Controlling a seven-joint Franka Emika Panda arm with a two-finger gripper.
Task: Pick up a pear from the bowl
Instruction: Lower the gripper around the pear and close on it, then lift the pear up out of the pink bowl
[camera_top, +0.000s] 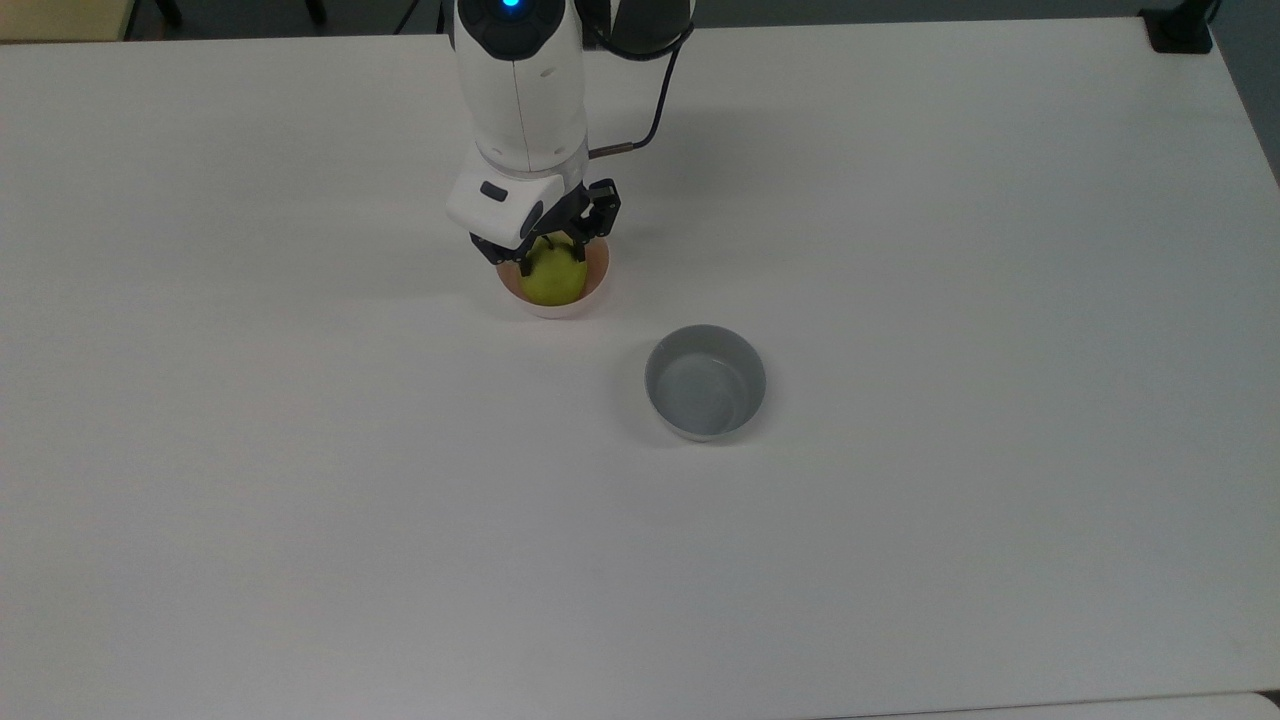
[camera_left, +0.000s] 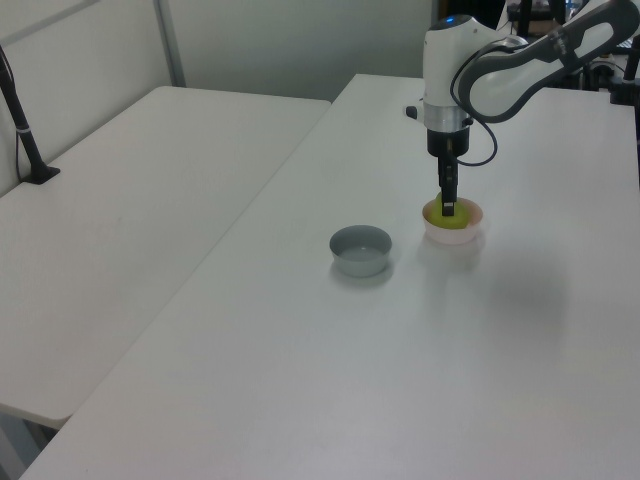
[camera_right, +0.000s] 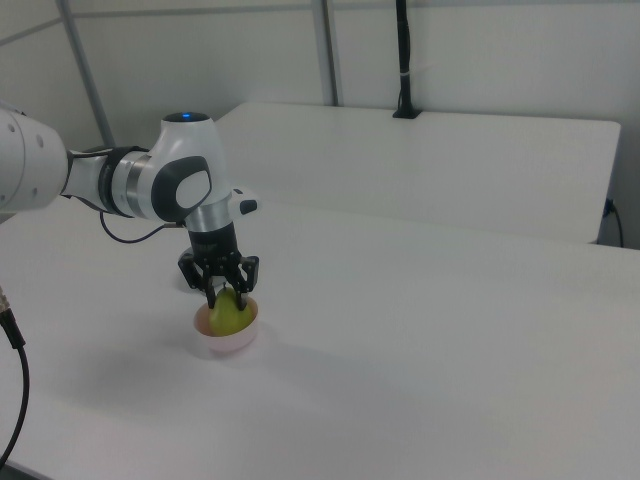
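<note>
Grey bowl (camera_top: 705, 381) near pink bowl (camera_top: 592, 283), pear (camera_top: 553, 280) inside, gripper (camera_top: 549, 262) astride.

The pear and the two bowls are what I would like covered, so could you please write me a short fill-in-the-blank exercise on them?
1. The pear lies in the ___ bowl.
2. The grey bowl holds ___.
3. The gripper has a finger on each side of the ___.

Missing words: pink; nothing; pear
</note>
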